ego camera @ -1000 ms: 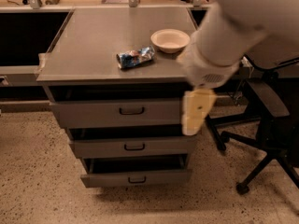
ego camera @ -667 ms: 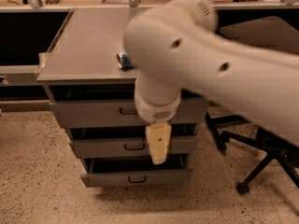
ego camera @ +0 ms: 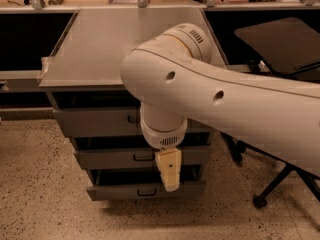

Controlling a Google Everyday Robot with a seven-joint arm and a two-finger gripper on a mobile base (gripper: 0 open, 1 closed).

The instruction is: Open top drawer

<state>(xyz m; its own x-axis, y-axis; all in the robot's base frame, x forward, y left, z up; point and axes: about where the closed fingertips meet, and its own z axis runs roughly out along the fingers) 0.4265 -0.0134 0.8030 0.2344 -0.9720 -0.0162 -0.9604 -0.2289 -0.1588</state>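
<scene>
The top drawer [ego camera: 95, 123] is the widest grey front, just under the cabinet top, with a dark gap above it. Only the left end of its black pull handle [ego camera: 132, 119] shows; the rest is behind my arm. My white arm [ego camera: 210, 94] crosses the cabinet from the right, and its wrist hangs in front of the top drawer's middle. My cream gripper [ego camera: 169, 176] points down in front of the middle drawer [ego camera: 110, 158] and bottom drawer [ego camera: 120, 191], below and slightly right of the top drawer's handle, holding nothing I can see.
The grey cabinet top [ego camera: 100, 44] has its right part hidden by my arm. A black office chair [ego camera: 280, 39] stands close on the right, with its wheeled base [ego camera: 259, 201] on the speckled floor. Dark shelving flanks the cabinet on the left.
My arm has swung left across the cabinet. The gripper moved from the cabinet's right front edge to its front centre and lower. The bowl and drink can on top are now hidden.
</scene>
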